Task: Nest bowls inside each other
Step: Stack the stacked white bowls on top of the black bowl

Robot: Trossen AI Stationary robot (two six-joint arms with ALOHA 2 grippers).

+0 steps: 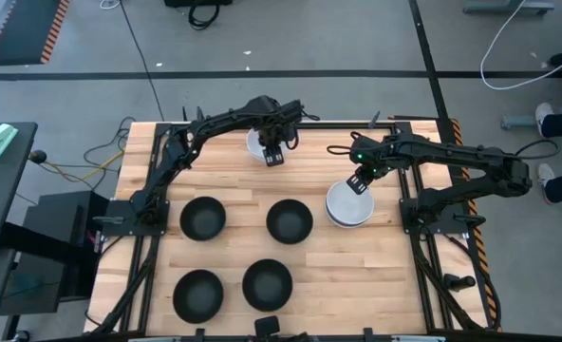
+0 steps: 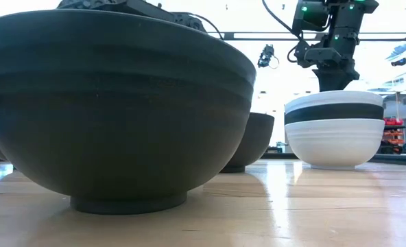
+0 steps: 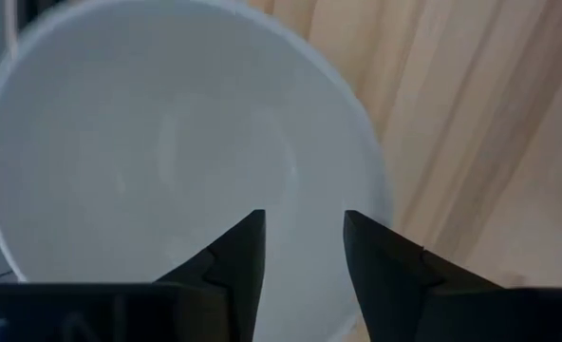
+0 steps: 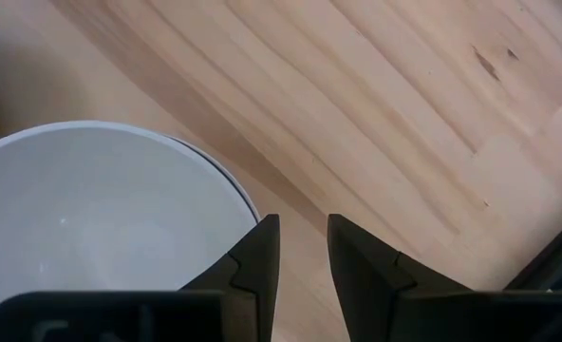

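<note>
Four black bowls sit singly on the wooden worktop [image 1: 376, 285]: two [image 1: 202, 218] [image 1: 289, 220] across its middle and two [image 1: 197, 294] [image 1: 267, 284] near the front edge. Toward the right edge we see a nested stack [image 1: 347, 205]; the low view shows it [image 2: 334, 127] as white with a black band between. A lone white bowl [image 1: 257, 143] sits by the back edge. The left hand [image 1: 273, 157] hangs over that bowl [image 3: 181, 161], its fingers [image 3: 238, 252] parted with nothing between them. The right hand [image 1: 358, 183] hovers at the back rim of the stack [image 4: 101, 214], its fingers [image 4: 257, 252] slightly apart and empty.
</note>
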